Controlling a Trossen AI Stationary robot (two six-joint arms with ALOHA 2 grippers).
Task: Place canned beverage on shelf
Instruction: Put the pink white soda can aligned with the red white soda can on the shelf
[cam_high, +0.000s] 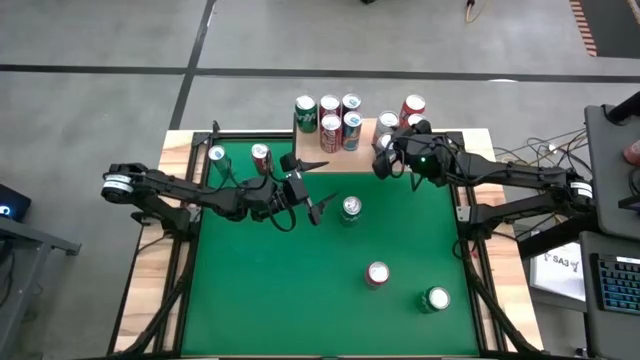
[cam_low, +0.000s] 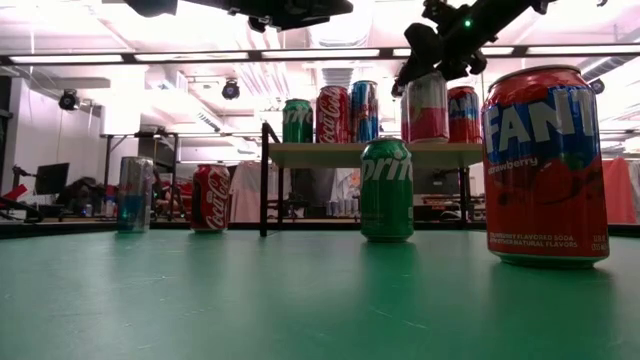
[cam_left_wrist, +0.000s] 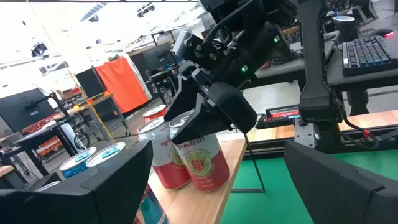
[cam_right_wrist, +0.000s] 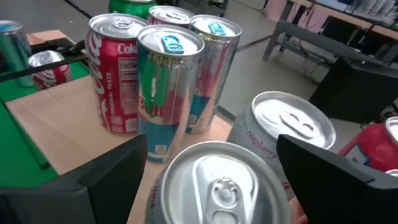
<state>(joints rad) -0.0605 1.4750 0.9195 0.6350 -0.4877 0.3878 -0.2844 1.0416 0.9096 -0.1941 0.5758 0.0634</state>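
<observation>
The shelf (cam_high: 322, 160), a light wooden board on thin black legs, stands at the table's far edge with several cans on it. My right gripper (cam_high: 383, 158) is open at the shelf's right end. Its fingers stand on either side of the top of a red-and-silver can (cam_right_wrist: 219, 186). That can stands upright on the board (cam_left_wrist: 208, 198), next to a like can (cam_right_wrist: 291, 124). My left gripper (cam_high: 318, 187) hangs open over the middle of the table. It points level toward the shelf and has nothing between its fingers.
On the green tabletop stand a green Sprite can (cam_high: 350, 208), a red Fanta can (cam_high: 377, 273) and another green can (cam_high: 436, 298). A silver can (cam_high: 217, 155) and a Coke can (cam_high: 261, 155) stand at the far left. A keyboard desk stands right of the table.
</observation>
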